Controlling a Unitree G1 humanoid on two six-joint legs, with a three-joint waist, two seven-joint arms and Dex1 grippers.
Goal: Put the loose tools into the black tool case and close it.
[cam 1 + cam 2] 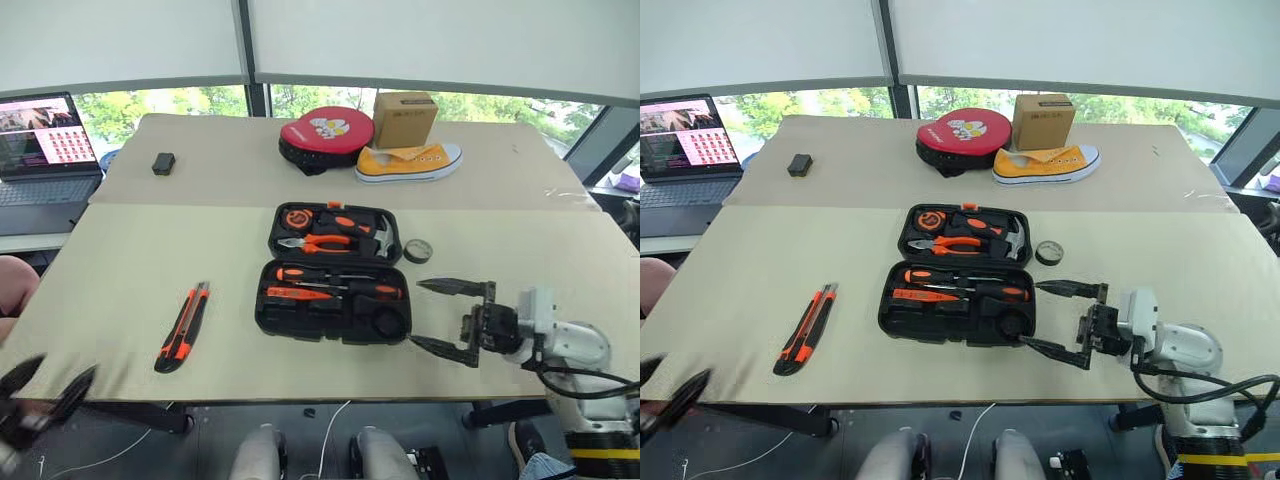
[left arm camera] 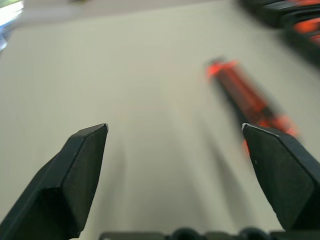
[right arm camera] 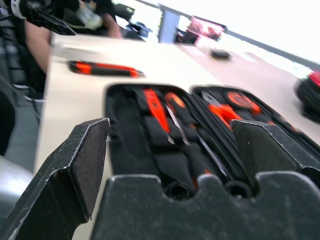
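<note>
The black tool case (image 1: 333,285) lay open on the table (image 1: 120,280); utility knife (image 1: 183,326) outside. Left gripper (image 1: 45,390) and right gripper (image 1: 452,318) stood spread, empty.

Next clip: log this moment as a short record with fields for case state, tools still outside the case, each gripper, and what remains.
case: tool case open flat mid-table, screwdrivers in the near half
outside: utility knife lying to the case's left; tape roll by its right edge
left gripper: open, empty, near the knife
right gripper: open, empty, at the case's right end
remaining: knife and tape roll in, lid shut
</note>
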